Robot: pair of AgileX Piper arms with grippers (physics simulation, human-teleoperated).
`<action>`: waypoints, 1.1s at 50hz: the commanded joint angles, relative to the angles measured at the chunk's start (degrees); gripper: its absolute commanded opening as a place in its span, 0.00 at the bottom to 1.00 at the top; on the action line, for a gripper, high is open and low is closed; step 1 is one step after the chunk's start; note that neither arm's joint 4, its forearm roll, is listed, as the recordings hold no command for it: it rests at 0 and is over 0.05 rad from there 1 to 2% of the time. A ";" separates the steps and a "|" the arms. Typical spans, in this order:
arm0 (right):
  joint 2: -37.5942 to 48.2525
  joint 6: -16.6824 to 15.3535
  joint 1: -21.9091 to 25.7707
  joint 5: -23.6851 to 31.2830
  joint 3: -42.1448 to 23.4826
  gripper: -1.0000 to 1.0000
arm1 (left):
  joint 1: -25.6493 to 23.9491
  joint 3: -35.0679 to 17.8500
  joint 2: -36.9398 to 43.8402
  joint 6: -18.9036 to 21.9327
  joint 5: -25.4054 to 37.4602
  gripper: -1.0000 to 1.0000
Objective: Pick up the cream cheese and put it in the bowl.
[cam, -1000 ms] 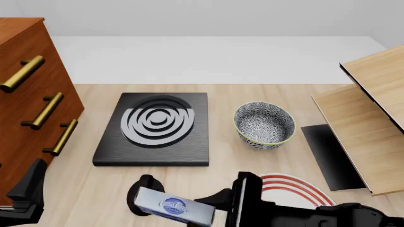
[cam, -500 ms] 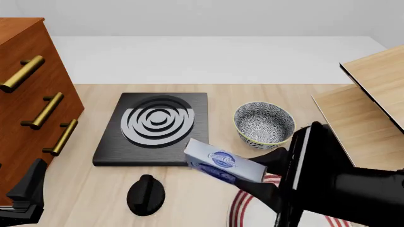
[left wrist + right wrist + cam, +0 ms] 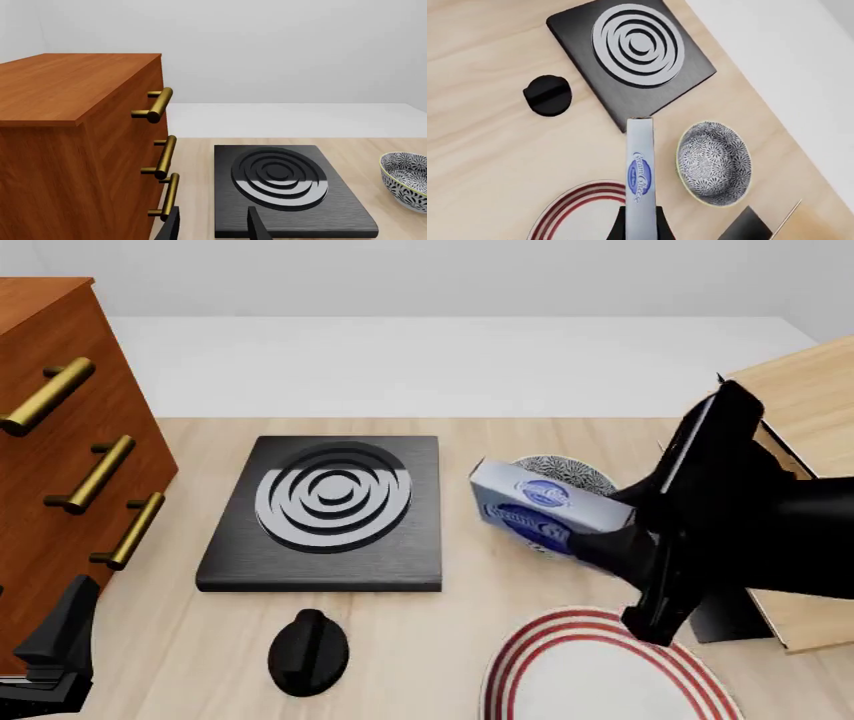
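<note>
One cheese [image 3: 547, 508], pinched between the right fingers [image 3: 657, 225], hangs beside one bowl [image 3: 714, 163]. The left wrist view shows the left fingers [image 3: 255, 225], spread.

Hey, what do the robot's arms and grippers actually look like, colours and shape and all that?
Both are plain black with no visible markings, labels or cables. The right gripper has two narrow, flat jaws on a wide, flat, slab-like black body, with a thick rounded arm link behind it in the front view. The left gripper shows only two slim, dark, tapering jaws, and its angular black body sits at the front view's lower left corner.
</note>
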 commanded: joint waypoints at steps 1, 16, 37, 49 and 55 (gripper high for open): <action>2.93 1.24 -6.30 5.07 -6.30 0.00 | 0.00 0.00 0.00 0.00 0.00 1.00; 8.75 3.53 -11.40 4.53 -9.01 0.00 | 0.00 0.00 0.00 0.00 0.00 1.00; 15.99 5.66 -18.17 -0.28 -8.99 0.00 | 0.00 0.00 0.00 0.00 0.00 1.00; 20.52 4.13 -22.46 -4.40 -6.54 0.00 | 0.00 0.00 0.00 0.00 0.00 1.00; 22.27 4.23 -23.79 -5.99 -6.00 0.00 | 0.00 0.00 0.00 0.00 0.00 1.00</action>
